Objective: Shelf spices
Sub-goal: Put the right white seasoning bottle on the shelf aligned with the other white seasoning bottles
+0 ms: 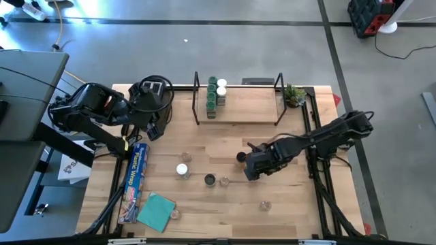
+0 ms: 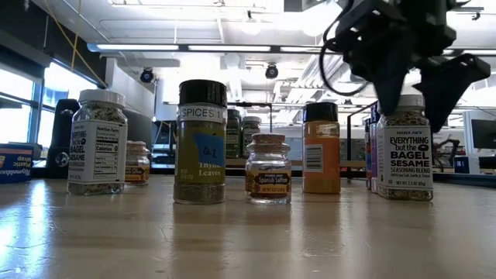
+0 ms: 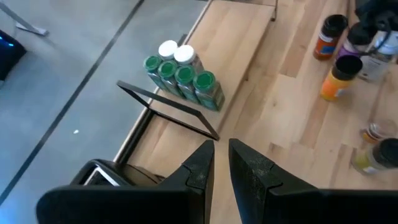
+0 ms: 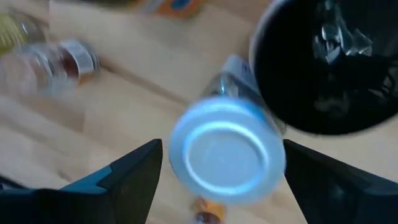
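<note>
You have a pale, smooth, matt planked wood surface (image 1: 225, 211) carrying clear glossy glass jars with plastic caps (image 2: 199, 142), a light-wood shelf with thin black metal end frames (image 1: 238, 109), and a glossy blue cardboard wrap box (image 1: 134, 182).

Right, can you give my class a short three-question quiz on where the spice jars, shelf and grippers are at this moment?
1. How many jars stand on the shelf?
2. True or false: the right gripper is shut on the white-topped jar.
3. Which lid colours are on the shelf? A: green and white. B: all black. C: only orange.

Key:
1. Six, grouped at one end.
2. False: its fingers stand open, one on either side of that jar.
3. A: four green, two white.
</note>
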You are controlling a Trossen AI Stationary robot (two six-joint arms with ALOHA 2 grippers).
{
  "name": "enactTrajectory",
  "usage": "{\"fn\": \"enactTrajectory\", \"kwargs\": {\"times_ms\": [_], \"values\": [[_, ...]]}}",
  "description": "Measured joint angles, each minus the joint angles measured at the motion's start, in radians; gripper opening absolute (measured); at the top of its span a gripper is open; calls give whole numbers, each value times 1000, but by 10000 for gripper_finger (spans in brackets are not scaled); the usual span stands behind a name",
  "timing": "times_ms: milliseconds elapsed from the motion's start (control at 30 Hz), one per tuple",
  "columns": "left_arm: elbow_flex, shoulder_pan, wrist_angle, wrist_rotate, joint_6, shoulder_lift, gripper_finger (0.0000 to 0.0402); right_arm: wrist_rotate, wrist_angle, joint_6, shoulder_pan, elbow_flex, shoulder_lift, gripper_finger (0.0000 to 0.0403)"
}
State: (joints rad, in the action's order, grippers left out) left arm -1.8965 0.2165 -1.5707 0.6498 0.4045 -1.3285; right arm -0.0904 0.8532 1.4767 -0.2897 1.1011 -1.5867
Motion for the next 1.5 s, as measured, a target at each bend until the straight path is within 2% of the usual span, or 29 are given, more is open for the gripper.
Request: {"fn": "enactTrajectory", "kwargs": {"times_ms": [300, 400, 633, 733, 967, 1133, 1333, 1500], "values": [[0, 0, 0, -45, -33, 2, 44, 71, -2, 69, 0, 0, -12, 309], [0, 0, 0, -48, -34, 3, 44, 72, 3, 70, 0, 0, -12, 284], [0, 0, 0, -56, -48, 3, 44, 68, 4, 89, 0, 12, -10, 192], [0, 0, 0, -56, -49, 3, 44, 67, 12, 90, 0, 44, -14, 192], [0, 0, 0, -56, -59, 3, 44, 30, 169, 54, -5, 290, -14, 192], [0, 0, 0, -56, -71, 3, 44, 20, 271, 13, 54, 528, -26, 192], [0, 0, 0, -56, -85, 6, 44, 107, 402, -174, 225, 838, -147, 192], [0, 0, 0, -57, -85, 12, 44, 120, 478, -411, 410, 1012, -312, 192]]}}
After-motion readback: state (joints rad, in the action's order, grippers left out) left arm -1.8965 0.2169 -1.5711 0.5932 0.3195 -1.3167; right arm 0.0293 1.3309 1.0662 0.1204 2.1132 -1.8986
